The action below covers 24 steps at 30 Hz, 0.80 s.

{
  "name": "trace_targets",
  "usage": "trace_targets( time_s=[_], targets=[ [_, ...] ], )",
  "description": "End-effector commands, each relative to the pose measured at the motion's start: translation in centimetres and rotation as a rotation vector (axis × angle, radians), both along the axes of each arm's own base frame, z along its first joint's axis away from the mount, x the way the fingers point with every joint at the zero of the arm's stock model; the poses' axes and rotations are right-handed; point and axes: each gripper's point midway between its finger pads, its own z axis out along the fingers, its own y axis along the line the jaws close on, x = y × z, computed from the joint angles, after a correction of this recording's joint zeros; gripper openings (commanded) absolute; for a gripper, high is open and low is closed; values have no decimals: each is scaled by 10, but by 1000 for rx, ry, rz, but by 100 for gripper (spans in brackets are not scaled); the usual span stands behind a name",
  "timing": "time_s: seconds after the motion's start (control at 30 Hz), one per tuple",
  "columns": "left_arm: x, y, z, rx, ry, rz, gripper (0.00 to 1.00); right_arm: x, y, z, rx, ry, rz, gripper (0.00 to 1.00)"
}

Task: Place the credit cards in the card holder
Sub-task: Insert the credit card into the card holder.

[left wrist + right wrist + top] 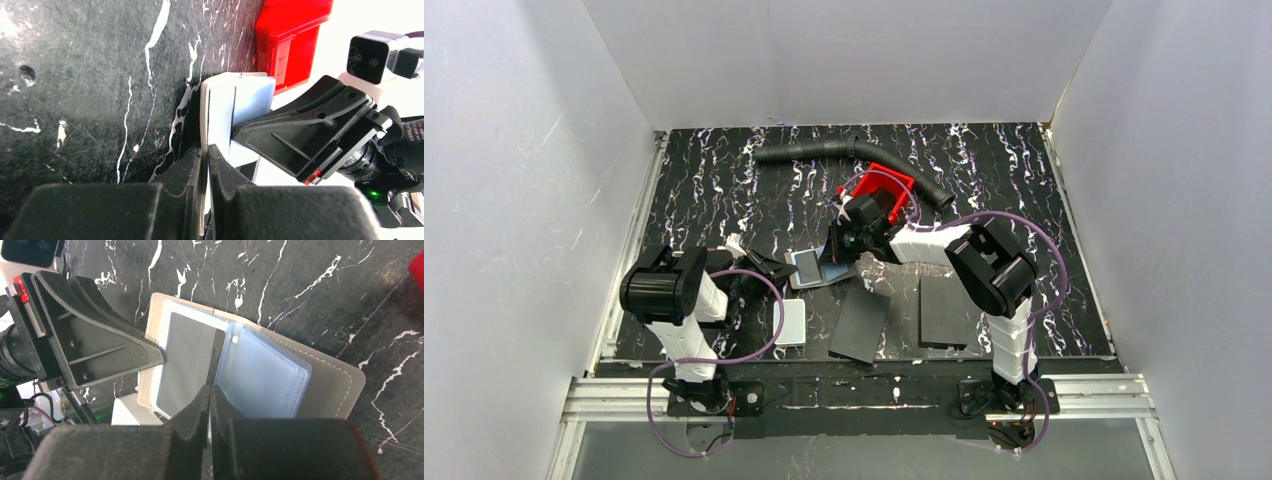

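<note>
My right gripper (210, 392) is closed to a sliver, pinching the near edge of a thin grey card (187, 360). The card lies over the left leaf of the open holder (330, 385), but I cannot tell whether its far end has entered the clear sleeve (162, 322) there. My left gripper (206, 160) is also all but shut, clamped on a thin pale edge of the holder. The holder lies spread on the black mat (300, 280) mid-table, near the red tray (290, 40). My two grippers are crowded together, with the left one's tip touching the leaf just beside the card. I judge the main risk to be the card's corner catching on the sleeve mouth, so that a push bows the card or twists it out of my thin pinch. A hard push could also drag the leaf out of my left grip and let the holder slide or fold. Any sideways correction risks knocking one gripper against the other.
</note>
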Motion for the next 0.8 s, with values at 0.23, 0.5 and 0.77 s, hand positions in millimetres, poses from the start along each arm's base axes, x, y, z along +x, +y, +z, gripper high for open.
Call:
trace_targets(
  time_s=[0.23, 0.5, 0.77],
  targets=[
    [5, -4, 13, 0, -52, -30, 0, -11, 33, 12, 143, 42, 75, 7],
    [4, -5, 14, -1, -55, -31, 0, -8, 37, 15, 152, 21, 90, 14],
    [1, -3, 8, 13, -33, -32, 2, 4, -1, 13, -54, -35, 14, 30]
  ],
)
